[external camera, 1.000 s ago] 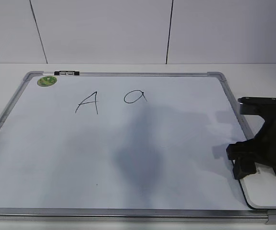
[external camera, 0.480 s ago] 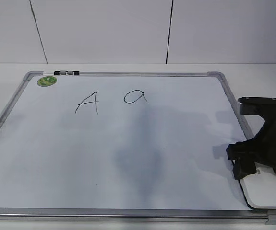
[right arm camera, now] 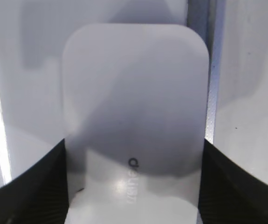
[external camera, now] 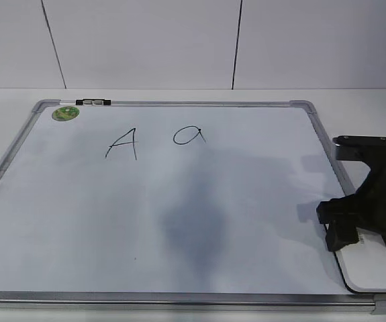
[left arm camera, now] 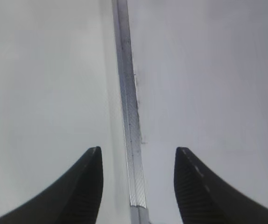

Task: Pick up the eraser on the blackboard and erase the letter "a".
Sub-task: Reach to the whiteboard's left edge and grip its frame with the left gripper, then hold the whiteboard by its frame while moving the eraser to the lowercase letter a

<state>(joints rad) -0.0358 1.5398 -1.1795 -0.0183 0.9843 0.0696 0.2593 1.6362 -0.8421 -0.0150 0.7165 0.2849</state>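
**Black jaws astride the white eraser**

Black fingers of the right gripper [right arm camera: 134, 186] stand on either long side of the eraser [right arm camera: 134, 116], pressed against both edges, so the claw is closed on it. The eraser lies flat at the near right corner of the blackboard [external camera: 179, 298], beside the silver frame. Out across the board, the letter "a" [external camera: 188, 136] sits toward the far edge, well apart from the eraser, with a capital "A" [external camera: 123, 143] to its left and a green sticker [external camera: 66, 113] in the far left corner. The left gripper [left arm camera: 138, 186] hangs open above the frame rail, holding nothing.
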